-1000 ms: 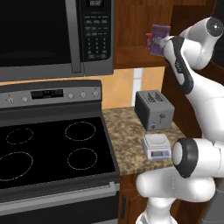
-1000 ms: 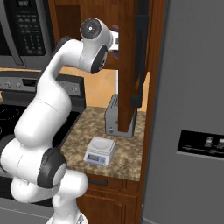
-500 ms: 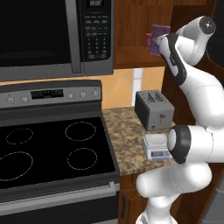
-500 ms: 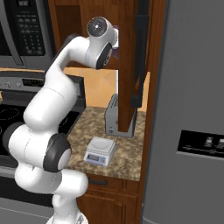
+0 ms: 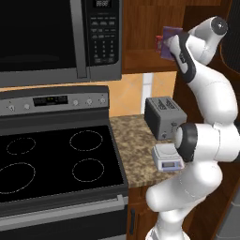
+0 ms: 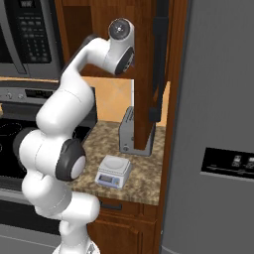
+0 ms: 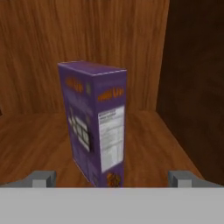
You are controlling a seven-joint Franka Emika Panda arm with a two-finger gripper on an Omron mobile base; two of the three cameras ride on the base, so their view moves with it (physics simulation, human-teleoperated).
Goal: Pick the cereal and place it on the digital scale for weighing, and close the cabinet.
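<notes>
On the worktop the digital scale (image 5: 167, 156) waits, below. In the cabinet (image 7: 87, 35), the cereal (image 7: 94, 122) stands upright on the shelf, between our hand's (image 7: 112, 178) wide-open fingertips (image 7: 43, 178). We risk tipping the box backward if one finger touches it first.

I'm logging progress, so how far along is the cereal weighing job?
Nothing is finished. The cereal stands on the cabinet shelf, framed between the open gripper fingers, not yet gripped. The digital scale sits bare on the counter. Grasping, placing and closing the door remain.
</notes>
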